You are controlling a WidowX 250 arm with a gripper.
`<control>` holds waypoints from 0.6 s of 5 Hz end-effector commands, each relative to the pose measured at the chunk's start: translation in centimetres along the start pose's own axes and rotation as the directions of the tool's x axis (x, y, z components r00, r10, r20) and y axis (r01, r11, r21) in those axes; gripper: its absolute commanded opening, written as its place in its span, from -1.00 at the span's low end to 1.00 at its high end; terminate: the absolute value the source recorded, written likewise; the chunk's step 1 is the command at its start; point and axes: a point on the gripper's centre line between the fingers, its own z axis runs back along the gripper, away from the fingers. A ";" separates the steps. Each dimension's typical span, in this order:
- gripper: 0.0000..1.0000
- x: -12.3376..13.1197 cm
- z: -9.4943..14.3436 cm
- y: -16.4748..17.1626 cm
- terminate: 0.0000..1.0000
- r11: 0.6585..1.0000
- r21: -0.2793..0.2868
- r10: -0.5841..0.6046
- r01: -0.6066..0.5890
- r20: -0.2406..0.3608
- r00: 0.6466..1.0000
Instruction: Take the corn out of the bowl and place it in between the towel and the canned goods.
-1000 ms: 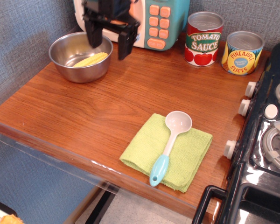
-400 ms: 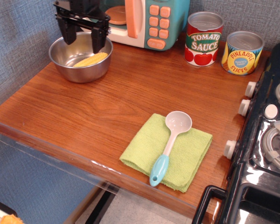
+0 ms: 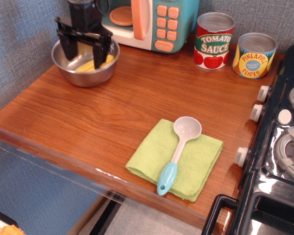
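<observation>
The yellow corn (image 3: 88, 66) lies in the steel bowl (image 3: 84, 76) at the back left of the wooden counter. My black gripper (image 3: 84, 58) is open and lowered into the bowl, with one finger on each side of the corn; I cannot tell if the fingers touch it. The lime-green towel (image 3: 196, 164) lies near the front edge with a ladle on it. The red Tomato Sauce can (image 3: 213, 41) and the yellow Pineapple Slices can (image 3: 255, 55) stand at the back right.
A grey ladle with a teal handle (image 3: 179, 152) lies on the towel. A teal toy microwave (image 3: 147, 22) stands behind the bowl. A black toy stove (image 3: 279, 142) borders the right side. Bare wood (image 3: 186, 93) lies between towel and cans.
My gripper has moved left from beside the microwave to over the bowl and has dropped down into it around the corn. Nothing else has moved.
</observation>
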 end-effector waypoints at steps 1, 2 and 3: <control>1.00 0.7 -0.9 -0.1 -1.00 1.000 0.024 -0.013 0.013 -0.020 1.000; 1.00 0.6 -1.2 0.1 -1.00 1.000 0.020 0.005 -0.005 -0.019 1.000; -1.00 0.1 -1.0 0.6 -1.00 0.999 0.013 0.033 -0.033 -0.014 0.999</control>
